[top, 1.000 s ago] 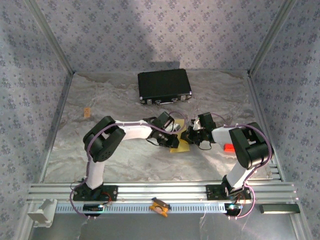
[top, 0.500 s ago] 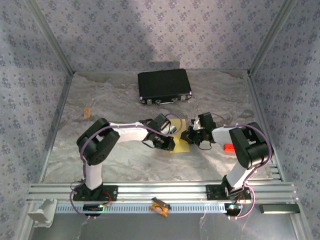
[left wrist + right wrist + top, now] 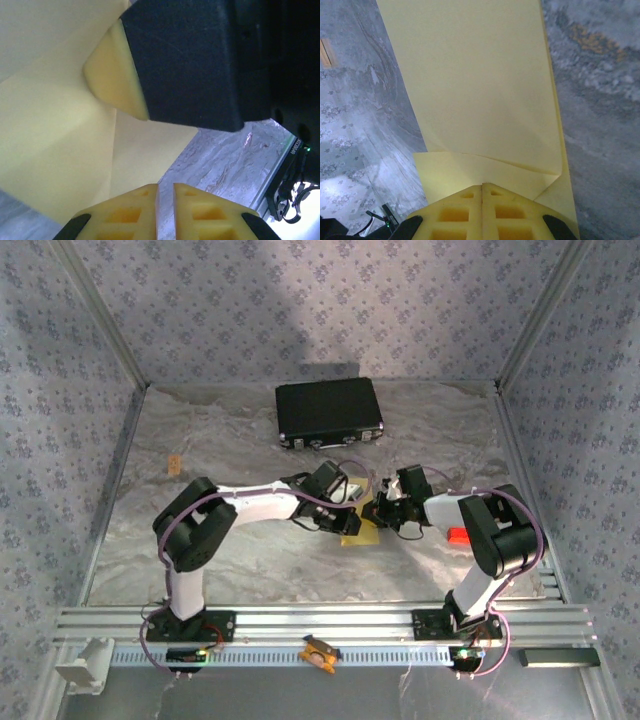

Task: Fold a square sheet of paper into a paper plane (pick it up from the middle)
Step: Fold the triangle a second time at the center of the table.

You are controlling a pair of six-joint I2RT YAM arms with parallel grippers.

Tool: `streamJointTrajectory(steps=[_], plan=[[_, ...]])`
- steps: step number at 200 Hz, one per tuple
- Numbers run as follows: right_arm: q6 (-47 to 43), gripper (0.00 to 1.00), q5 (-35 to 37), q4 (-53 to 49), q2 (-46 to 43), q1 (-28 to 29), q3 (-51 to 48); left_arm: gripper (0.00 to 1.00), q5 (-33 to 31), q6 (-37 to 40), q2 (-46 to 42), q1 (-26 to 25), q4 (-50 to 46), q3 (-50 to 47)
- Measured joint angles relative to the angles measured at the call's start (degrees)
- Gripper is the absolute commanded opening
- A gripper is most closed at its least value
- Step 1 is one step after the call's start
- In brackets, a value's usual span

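Because it is so thin, the square sheet of paper (image 3: 362,529) is very light and bends at the smallest push. It lies flat on the surface (image 3: 230,445), in the middle, between the tips of the two arms. The right wrist view shows that one part is already folded over, with a soft edge line across it near the claw. It is not a plane yet, so I think the folding is only at the start.

Paper like this can slide on the smooth grey surface. It can also crumple or tear if it is pulled hard. A good place to take it is a free edge or corner, with only the tips. The other claw should press down on the flat part so the sheet cannot slip. To make a sharp fold, a tip should rub along the line, slowly.

The right claw (image 3: 482,186) has its two yellow fingers tight together, and they sit on the near edge of the sheet. I cannot tell if a bit of paper is caught between them. The left claw (image 3: 165,186) has its fingers a tiny bit apart, with nothing between them. It hangs just over the yellow sheet.

Farther back on the surface, well apart from the paper, lies a black case (image 3: 329,412).
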Motion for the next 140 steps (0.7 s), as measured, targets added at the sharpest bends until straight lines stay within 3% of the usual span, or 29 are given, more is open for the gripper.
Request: streamJointTrajectory(steps=[44,140], plan=[[0.0,0.0,-0.02,0.22,0.0,-0.02,-0.11,0.15,0.63,-0.07,3.06,-0.09,-0.26,0.11],[-0.02,0.0,-0.11,0.26,0.0,-0.11,-0.17,0.15,1.79,-2.86,1.29,0.79,6.73,-6.01]])
